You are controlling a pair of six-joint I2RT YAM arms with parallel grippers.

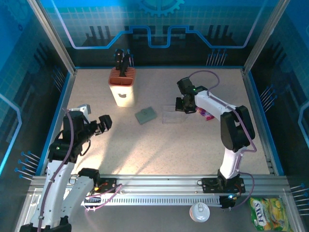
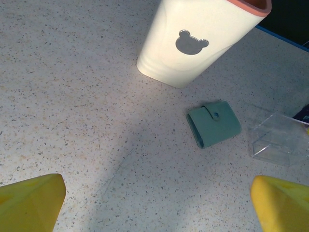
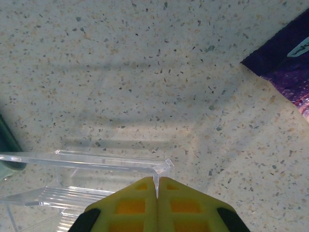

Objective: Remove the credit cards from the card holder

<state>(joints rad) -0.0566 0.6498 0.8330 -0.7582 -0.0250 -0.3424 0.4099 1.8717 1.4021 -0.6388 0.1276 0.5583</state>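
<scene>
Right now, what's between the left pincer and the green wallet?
Just bare table between the left pincer and card holder, shown in the left wrist view.

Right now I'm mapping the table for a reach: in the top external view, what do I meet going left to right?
left gripper → knife block → card holder → clear plastic box → purple snack packet

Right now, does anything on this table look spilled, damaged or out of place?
Nothing stands out. The grey-green snap-shut card holder lies flat and closed, the clear plastic box sits beside it, and the cream knife block stands upright.
</scene>
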